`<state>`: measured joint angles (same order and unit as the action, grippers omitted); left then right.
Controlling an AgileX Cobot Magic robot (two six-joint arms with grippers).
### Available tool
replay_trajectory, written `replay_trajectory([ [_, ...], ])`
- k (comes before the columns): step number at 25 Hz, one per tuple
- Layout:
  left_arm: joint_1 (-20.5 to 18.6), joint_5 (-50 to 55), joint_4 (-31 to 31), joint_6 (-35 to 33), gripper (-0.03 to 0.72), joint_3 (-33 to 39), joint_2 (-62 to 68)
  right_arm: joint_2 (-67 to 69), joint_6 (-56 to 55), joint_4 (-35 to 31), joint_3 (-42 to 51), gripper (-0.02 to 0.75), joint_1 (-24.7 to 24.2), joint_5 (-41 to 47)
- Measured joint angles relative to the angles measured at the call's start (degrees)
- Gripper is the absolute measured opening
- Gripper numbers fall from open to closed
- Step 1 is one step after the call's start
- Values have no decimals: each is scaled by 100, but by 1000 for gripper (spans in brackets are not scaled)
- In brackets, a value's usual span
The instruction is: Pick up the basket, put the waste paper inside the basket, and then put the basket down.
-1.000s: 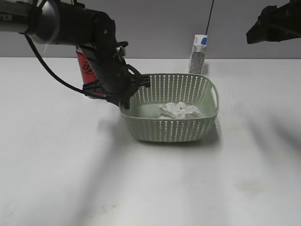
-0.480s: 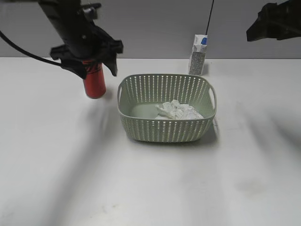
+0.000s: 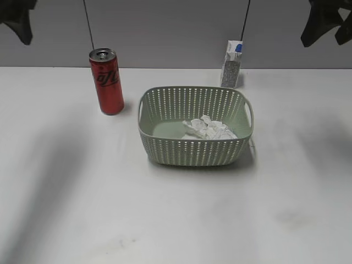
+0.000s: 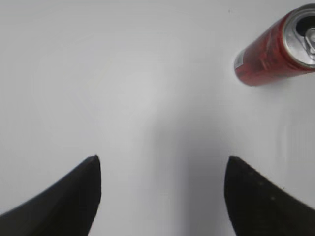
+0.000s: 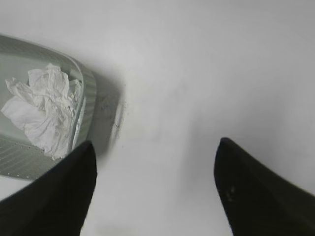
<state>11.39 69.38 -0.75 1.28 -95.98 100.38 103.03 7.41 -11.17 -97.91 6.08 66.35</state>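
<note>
The basket sits on the table holding the paper, while both grippers hang high, jaws spread, empty.

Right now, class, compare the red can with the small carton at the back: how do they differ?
The red can is round with a silver top; the carton is boxy, white and grey with a blue patch. The can stands left of the basket, nearer the camera; the carton stands behind the basket's right side, by the wall. Both stand upright on the table, apart from the basket.
</note>
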Motion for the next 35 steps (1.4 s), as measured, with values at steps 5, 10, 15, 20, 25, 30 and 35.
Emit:
replay_trajectory([
  [5, -321, 12, 33, -128, 589, 732, -874, -96, -158, 53, 16, 559, 0, 154],
  [10, -420, 23, -12, -563, 588, 2104, -1873, -560, -316, -24, 703, 559, 0, 158],
  [15, -420, -164, -246, -639, 588, 3560, -3180, -1249, -326, -30, 1995, 559, 0, -25],
  [20, -420, -424, -323, -639, 588, 4728, -4317, -2164, -328, 32, 3257, 559, 0, -622],
  [25, -420, -637, -378, -639, 585, 5734, -5429, -3017, -333, 32, 4304, 559, 0, -1213],
  [30, -420, -798, -442, -639, 580, 6502, -6529, -3699, -333, 32, 5260, 559, 0, -1639],
  [35, -420, -932, -469, -639, 570, 6674, -7510, -4226, -333, 32, 5923, 558, 0, -1971],
])
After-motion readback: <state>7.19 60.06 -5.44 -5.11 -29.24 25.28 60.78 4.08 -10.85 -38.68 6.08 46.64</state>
